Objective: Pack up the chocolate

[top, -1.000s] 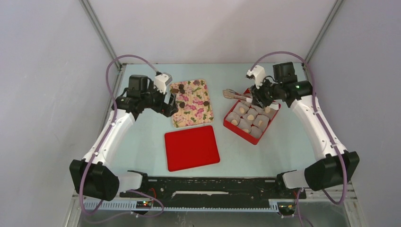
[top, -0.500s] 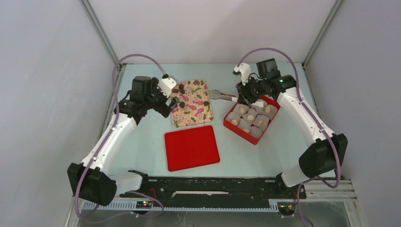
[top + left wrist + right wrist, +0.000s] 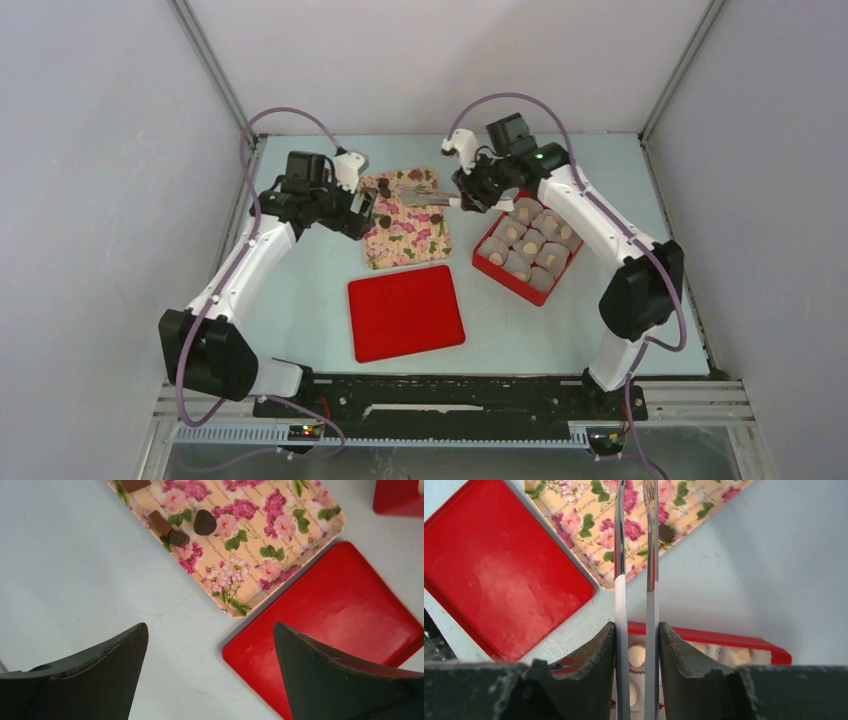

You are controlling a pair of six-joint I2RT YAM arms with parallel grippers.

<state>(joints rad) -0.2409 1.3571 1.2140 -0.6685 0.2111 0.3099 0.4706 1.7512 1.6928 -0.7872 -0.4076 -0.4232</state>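
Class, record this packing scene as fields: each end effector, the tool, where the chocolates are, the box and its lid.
Left end effector: open, empty, over the table beside the floral tray
Right end effector: shut on tongs, tips over the tray
Dark chocolates: on the tray
Red box: paper cups with pale chocolates
Red lid: flat on table

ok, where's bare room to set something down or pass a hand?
Free: table left of the red lid, and the near stretch between lid, red box and right arm. Lid top is bare too. Crowded: far half of the floral tray, where left gripper, right gripper and tongs sit around the chocolate; box is full of paper cups.
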